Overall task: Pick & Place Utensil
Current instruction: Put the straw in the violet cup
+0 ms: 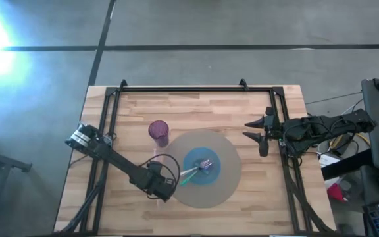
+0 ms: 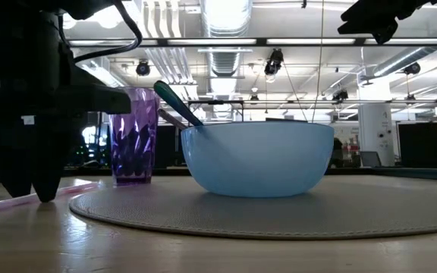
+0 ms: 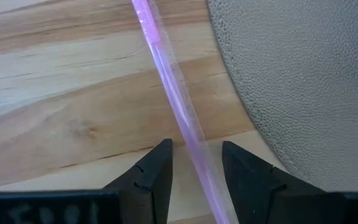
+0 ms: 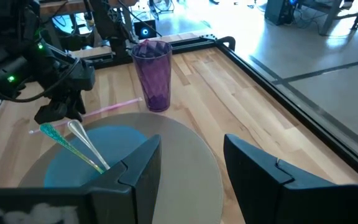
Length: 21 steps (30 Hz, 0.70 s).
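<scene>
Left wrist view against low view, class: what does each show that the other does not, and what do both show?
Only the left wrist view shows the left gripper straddling the pink straw, with gaps visible at both fingers. Only the low view shows the blue bowl, utensils inside, and the purple cup. Both show the straw, round mat and wooden table.

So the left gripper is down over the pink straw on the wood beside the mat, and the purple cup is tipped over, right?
Not quite. The purple cup stands upright, as the right wrist view shows. The rest holds: the left gripper is down with its fingers either side of the pink straw, which lies on the wood beside the mat.
</scene>
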{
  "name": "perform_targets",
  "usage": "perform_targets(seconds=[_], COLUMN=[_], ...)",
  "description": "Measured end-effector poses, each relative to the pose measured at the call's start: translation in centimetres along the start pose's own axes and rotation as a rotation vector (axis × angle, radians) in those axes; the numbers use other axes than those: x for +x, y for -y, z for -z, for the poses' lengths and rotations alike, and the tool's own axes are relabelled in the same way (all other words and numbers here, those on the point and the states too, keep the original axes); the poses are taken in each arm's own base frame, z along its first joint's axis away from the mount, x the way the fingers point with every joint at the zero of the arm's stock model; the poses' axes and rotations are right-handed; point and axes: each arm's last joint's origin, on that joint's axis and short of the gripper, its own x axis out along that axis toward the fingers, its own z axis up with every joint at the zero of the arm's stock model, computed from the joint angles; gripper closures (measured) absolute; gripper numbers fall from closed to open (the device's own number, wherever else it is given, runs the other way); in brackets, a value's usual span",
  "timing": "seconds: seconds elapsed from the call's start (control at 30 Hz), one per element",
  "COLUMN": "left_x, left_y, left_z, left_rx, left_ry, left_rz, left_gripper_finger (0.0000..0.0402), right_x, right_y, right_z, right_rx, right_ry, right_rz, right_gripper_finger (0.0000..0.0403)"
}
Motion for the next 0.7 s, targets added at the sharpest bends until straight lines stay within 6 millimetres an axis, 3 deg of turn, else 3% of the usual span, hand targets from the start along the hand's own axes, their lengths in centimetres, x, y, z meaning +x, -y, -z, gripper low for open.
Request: perform_targets(seconds=[0.3,0.7], left_x=[0.20,0.50], left_y=[-0.05,-0.26], left_z=[-0.11,-0.07], left_rx=[0.008,0.130], left_ry=[-0.001,-0.039], left_rz=[-0.020,-0.061], left_gripper_finger=[0.0278,0.0396], right_x=[0.00,0.00], right_y=[0.00,0.00], right_z=[0.00,0.01], right_rx=[0.000,0.000], right_ry=[0.000,-0.001], right_rz=[0.000,0.000], right_gripper_finger=[0.0234,0.0234])
